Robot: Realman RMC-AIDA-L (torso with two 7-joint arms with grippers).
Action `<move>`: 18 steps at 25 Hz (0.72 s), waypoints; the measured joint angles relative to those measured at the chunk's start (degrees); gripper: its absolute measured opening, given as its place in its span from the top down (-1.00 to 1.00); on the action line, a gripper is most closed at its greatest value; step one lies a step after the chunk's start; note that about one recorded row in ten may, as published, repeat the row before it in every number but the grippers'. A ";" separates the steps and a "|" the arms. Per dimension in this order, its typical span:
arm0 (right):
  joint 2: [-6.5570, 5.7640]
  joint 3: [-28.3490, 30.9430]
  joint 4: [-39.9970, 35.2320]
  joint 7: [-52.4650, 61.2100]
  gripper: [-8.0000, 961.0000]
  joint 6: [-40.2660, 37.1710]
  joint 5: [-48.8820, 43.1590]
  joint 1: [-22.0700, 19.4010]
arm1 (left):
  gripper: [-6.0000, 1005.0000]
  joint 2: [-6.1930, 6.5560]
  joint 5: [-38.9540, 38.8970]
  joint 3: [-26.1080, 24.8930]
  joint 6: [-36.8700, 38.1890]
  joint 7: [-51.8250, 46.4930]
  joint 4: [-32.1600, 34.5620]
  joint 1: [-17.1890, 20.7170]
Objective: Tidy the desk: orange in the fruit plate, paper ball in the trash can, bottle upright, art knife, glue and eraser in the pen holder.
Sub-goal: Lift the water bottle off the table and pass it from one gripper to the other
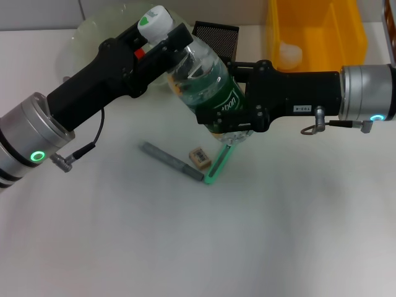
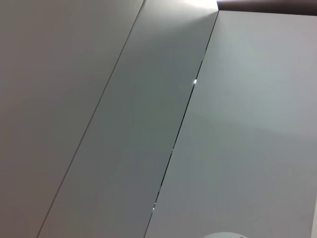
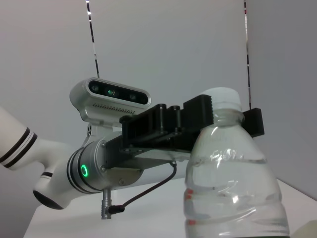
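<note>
1. Desk (image 1: 185, 247) below waits for a flat landing: the bottle's base should meet it squarely before either grip lets go.
2. Bottle (image 1: 204, 80) hangs tilted above the desk, cap toward the left arm.
3. Right gripper (image 1: 232, 114) is clamped around the labelled body.
4. Left gripper (image 1: 162, 38) is open around the neck just under the cap (image 1: 154, 21).

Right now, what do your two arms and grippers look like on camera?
Both arms are silver cylinders with a glowing ring light, green on the left and blue on the right, ending in matte black housings. The left gripper has blocky black fingers and a red spot near them; a thin black cable loops from its wrist. The right gripper carries a small white label, with a metal ring and cable at its wrist.
</note>
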 joint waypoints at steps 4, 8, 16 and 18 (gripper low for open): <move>0.00 0.00 0.13 0.00 -0.59 0.00 0.00 0.02 | -0.28 0.04 0.01 -0.12 -0.01 0.01 0.01 0.00; 0.00 0.00 0.14 0.00 -0.59 0.00 0.00 0.02 | -0.17 0.18 -0.13 -0.24 -0.25 -0.01 0.01 0.20; 0.00 0.01 0.34 0.24 -0.59 -0.30 0.54 0.03 | 0.12 0.27 -0.54 -0.25 -0.71 -0.66 0.25 0.50; 0.00 0.00 0.41 0.36 -0.59 -0.37 0.66 0.06 | 0.13 0.27 -0.86 -0.28 -0.66 -0.68 0.23 0.51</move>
